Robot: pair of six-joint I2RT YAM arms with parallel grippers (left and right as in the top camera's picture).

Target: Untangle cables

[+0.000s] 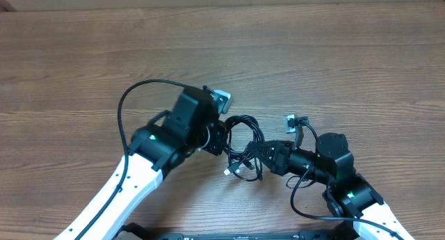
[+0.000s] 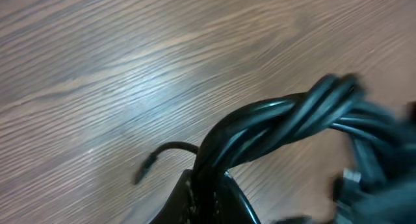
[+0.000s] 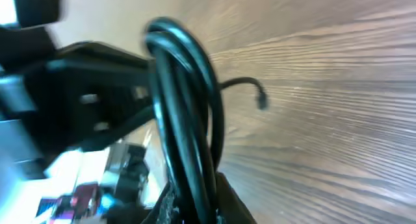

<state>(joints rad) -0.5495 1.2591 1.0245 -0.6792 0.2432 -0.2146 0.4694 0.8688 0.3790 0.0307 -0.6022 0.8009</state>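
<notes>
The left arm [image 1: 132,172] and the right arm [image 1: 351,193], two in all, reached in from the near edge of the wooden table [image 1: 334,52]. One dark bundle of cables [image 1: 245,144] was held between their claws, near the middle of the table.

The left gripper [image 1: 223,138] was clenched on the bundle's left side. In its wrist view the cords rose from between its fingers [image 2: 242,204] and ran off to the right as a tight twist. The right gripper [image 1: 262,155] was likewise clamped on the bundle's right side, and in its own camera the cords rose from its jaws as a tall loop. The two claws sat close together, with only the tangle between them.

Four or five glossy black strands showed in the twist, but how many separate cables they made could not be counted. One loose end [image 2: 170,148] curved free of the bundle over the wood and finished in a small plug [image 2: 140,175]. From above, one pale plug tip [image 1: 228,172] hung in the air at the bundle's lower edge. The rest of the tangle was too blurred to sort out.
</notes>
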